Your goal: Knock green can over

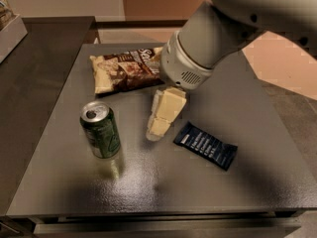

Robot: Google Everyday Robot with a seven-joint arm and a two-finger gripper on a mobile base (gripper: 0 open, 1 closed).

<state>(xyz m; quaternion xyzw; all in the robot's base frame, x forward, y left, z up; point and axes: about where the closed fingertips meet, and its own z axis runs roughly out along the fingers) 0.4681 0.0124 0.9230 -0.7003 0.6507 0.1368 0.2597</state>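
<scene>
Well toward the left of the dark worktop [223, 197], the green can [100, 129] stands upright. Near its right side, not touching it, the gripper [157, 130] points down, fingers wide open and holding nothing, between the can and a dark blue wrapper [205, 145]. A snack bag [126, 69] lies behind.

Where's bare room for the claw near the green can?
The claw hangs between the green can and the dark blue wrapper. Bare: the gap from claw to can, and the front strip of the table. Crowded at the back, around the snack bag.
</scene>
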